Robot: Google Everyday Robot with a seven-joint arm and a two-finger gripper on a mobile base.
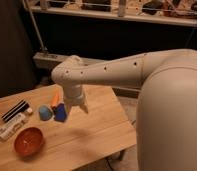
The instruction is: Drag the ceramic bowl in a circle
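A ceramic bowl (28, 141) sits upright near the near left corner of a wooden table (99, 135), its open mouth facing straight up, as a white robot arm (117, 70) reaches in from the right. The tool (77, 105) hangs over the middle of the table, just beside a dark-blue block (60, 113) and a light-blue rounded object (45, 112), and well apart from the bowl. It is partly open, not clenched.

Being round, the bowl has no long axis and no heading to respect. The glazed ceramic looks rigid, slick and probably weighty for its size, likely to slide readily on the wood and to chip if pushed off the close table edge. The rim, pinched across one wall, appears the surest place to take hold.
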